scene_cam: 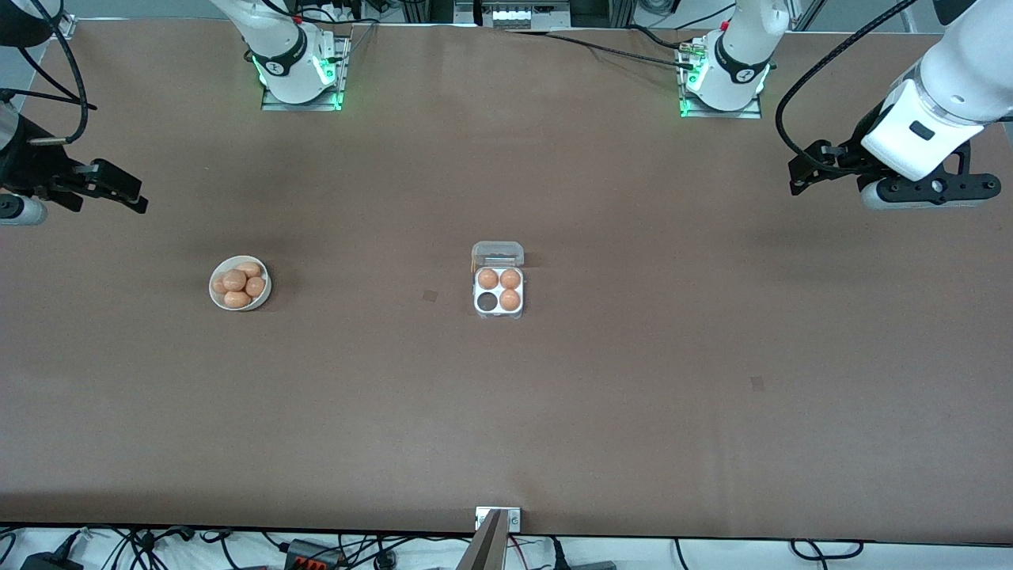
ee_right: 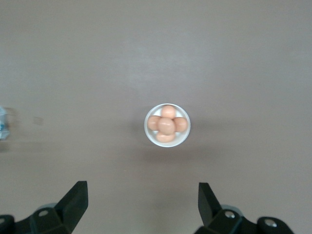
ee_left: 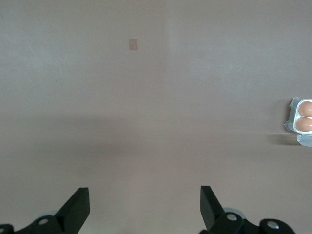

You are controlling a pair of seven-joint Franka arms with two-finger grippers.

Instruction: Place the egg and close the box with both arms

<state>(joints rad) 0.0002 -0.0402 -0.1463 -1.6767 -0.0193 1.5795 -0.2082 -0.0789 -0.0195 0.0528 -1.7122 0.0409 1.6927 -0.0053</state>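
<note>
You have a wide brown table (scene_cam: 633,356) with both arms parked high at its ends, each waiting. The egg carton (scene_cam: 498,291) sits at mid-table with its clear lid (scene_cam: 498,254) hinged open on the side toward the robots' bases. Three cells hold eggs; the cell nearest the front camera, toward the right arm's end, is empty (scene_cam: 486,302). The white bowl (scene_cam: 240,283), piled with about five eggs, lies toward the right arm's end, well apart from the carton. Your likely pick is the top egg (ee_right: 165,126).

Watch the pile: the eggs touch one another, so fingers coming down off-centre could nudge a neighbour out of the bowl, or the smooth shell could slip or crack under a hard squeeze. At the carton, a drop from too high may bounce the egg out of the cell, and pushing the lid with one arm alone could slide the light tray.

The right gripper (ee_right: 141,204) hovers over the table beside the bowl, fingers spread wide, holding nothing. The left gripper (ee_left: 145,207) hangs over bare table at the left arm's end, fingers equally wide, touching nothing.
</note>
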